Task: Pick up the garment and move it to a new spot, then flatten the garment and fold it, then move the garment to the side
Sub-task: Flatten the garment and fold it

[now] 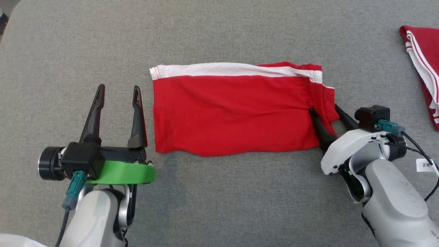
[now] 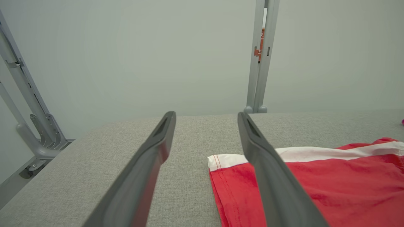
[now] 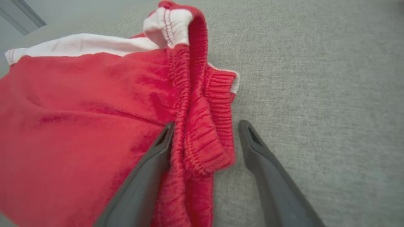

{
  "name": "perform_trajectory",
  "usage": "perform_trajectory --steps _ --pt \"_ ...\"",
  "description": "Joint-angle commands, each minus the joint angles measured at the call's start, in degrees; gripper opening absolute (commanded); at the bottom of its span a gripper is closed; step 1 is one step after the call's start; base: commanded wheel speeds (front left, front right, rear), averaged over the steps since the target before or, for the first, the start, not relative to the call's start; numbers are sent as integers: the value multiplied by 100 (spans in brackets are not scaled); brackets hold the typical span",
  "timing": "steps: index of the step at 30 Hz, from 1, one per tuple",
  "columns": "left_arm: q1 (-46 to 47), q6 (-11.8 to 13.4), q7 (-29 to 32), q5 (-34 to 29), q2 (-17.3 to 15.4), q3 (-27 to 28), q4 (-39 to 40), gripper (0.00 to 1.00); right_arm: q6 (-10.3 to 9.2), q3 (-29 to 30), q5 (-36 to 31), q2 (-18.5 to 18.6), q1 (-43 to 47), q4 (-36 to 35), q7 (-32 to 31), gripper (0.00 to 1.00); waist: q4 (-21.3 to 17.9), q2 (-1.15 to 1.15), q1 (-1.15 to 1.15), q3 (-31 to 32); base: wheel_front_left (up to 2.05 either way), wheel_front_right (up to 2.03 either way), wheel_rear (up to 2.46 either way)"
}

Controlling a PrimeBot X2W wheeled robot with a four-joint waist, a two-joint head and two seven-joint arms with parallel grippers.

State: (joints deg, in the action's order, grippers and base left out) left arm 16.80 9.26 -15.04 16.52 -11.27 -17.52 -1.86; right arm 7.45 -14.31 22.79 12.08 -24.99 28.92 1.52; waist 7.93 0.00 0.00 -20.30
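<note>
While the red garment (image 1: 236, 109) lies spread flat on the grey padded table (image 1: 219, 31), near the middle of the head view, it is flanked by both grippers. Its white band (image 1: 223, 69) is laid along the far edge, and its gathered elastic waistband (image 1: 325, 94) is turned toward the robot's right.

The right gripper (image 1: 324, 110) is seen spread open at that waistband end. One finger (image 3: 148, 173) is set on the red cloth and the other finger (image 3: 265, 170) on the bare table just beside the hem. The bunched waistband lies between them, unclamped. In the right wrist view the waistband is shown puckered, and its far corner is raised and folded over, so that white cloth is exposed there.

The left gripper (image 1: 118, 91) is held open and empty just beside the garment's left edge. Its inner finger does not touch the cloth. A green band (image 1: 123, 173) is worn on that wrist. In the left wrist view a grey metal post (image 2: 260, 56) is seen standing beyond the table's far edge, against a pale wall.

A second red-and-white garment (image 1: 423, 51) is seen at the right edge of the head view, well apart from the first.
</note>
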Motion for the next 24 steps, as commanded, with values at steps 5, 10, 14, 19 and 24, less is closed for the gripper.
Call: perform_trajectory --steps 5,10,14,19,24 --pt "-90 -99 -15 -145 74 145 -24 100 1 -382 542 111 62 142 185 0 -50 0 0 87 0 0 0" --pt "-202 -141 -15 -209 96 256 -28 100 -4 -344 902 398 305 33 548 0 -183 0 0 227 0 0 0" --pt "-309 -161 -15 -260 95 331 -50 100 -4 -206 1069 655 611 -25 632 0 -328 0 0 347 0 0 0" --pt "-417 -169 -15 -306 96 388 -79 100 -3 -226 1329 852 806 -425 412 0 -485 0 0 475 0 0 0" --pt "-419 -224 -15 -341 111 358 -102 100 0 -485 1963 877 702 -1180 -184 0 -512 0 0 540 0 0 0"
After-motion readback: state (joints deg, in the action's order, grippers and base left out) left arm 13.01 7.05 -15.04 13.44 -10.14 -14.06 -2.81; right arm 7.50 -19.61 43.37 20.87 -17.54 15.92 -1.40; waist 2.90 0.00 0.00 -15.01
